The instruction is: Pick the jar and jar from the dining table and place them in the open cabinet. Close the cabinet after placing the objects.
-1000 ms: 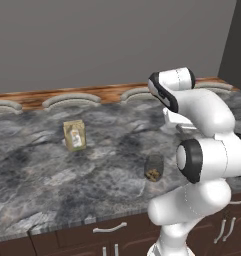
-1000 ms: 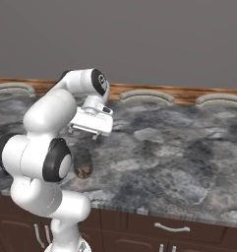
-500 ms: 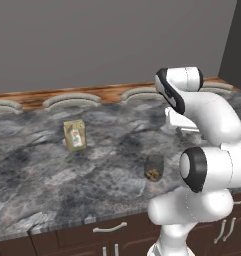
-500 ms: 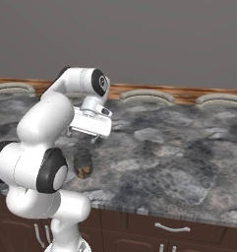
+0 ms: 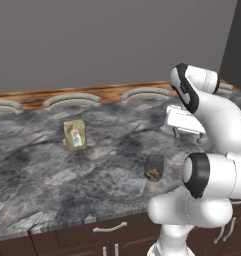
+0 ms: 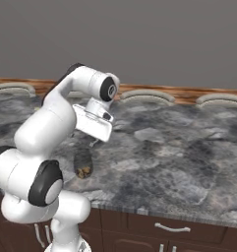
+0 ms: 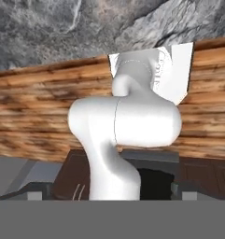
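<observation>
One short jar (image 5: 153,168) and one carton (image 5: 74,135) stand on dining table (image 5: 52,180).

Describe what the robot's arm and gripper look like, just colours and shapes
The arm is glossy white, built of thick rounded tubular links. Its joints carry dark grey to black round caps and bands, as at the elbow. The hand is a flat white boxy block, and the gripper ends in two small thin pale fingers. No cables can be made out on it, but some small markings can.

marbled table top (image 7: 34,28), wooden strip along its back edge (image 7: 34,112)
</observation>
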